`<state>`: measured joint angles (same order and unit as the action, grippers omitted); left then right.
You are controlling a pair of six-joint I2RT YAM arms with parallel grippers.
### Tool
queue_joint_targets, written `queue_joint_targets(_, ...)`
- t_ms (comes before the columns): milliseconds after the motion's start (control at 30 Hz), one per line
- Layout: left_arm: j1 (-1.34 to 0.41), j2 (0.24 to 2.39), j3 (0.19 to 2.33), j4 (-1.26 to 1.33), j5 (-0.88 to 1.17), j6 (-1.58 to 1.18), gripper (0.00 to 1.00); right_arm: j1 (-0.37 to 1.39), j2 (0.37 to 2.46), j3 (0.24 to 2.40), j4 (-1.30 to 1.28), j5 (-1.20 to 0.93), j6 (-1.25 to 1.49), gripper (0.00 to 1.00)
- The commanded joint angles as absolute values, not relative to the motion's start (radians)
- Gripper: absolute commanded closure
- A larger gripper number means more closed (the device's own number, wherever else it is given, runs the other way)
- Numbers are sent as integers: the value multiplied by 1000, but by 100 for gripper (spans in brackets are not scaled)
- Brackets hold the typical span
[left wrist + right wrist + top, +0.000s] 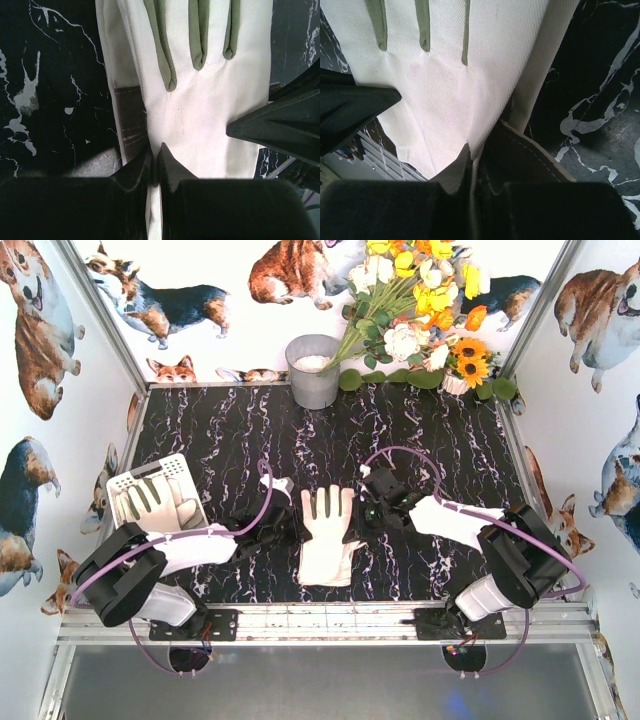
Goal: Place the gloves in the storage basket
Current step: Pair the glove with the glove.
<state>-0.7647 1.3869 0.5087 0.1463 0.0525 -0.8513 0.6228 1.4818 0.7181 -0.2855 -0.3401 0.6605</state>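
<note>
Black marble-veined table (230,440) sits inside corgi-print walls (40,340). You have one glove (328,540) out on it, in the centre between your two arms, cream side up, its fingers pointing to the far side. Your left gripper (155,162) is pinched together on the glove's left edge, below the fingers. Your right gripper (471,162) is clamped the same way on the right edge. Both hold this one glove, one at each side.

A grey-brown patch shows beneath each pinched edge. You cannot tell from these views whether it belongs to this glove or to a second one underneath.

One basket (117,490) stands at the left of the table, just beyond your left arm and well apart from the held glove. Stowed gloves (150,497) lie in it with grey fingers showing. There is at least one, but the exact count cannot be made out.

One bucket (313,375) stands at the far edge, and one bunch of flowers (420,310) leans at the far right corner.
</note>
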Motion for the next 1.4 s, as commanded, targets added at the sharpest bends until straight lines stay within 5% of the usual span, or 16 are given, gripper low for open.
queue_joint_targets(0, -754, 1408, 527, 119, -9, -803, 100, 620, 1491, 695, -339, -303, 635, 100)
queue_joint_targets(433, -753, 1444, 563, 59, -56, -744, 100, 621, 1533, 690, -351, -292, 633, 100)
queue_joint_targets(667, -755, 1405, 581, 19, -59, -693, 76, 623, 1554, 700, -363, -279, 636, 100)
queue_joint_targets(900, -772, 1277, 586, -7, -74, -652, 69, 623, 1574, 710, -366, -284, 634, 100)
queue_joint_targets(1367, -787, 1494, 585, 155, 78, -672, 80, 624, 1538, 729, -413, -260, 623, 100)
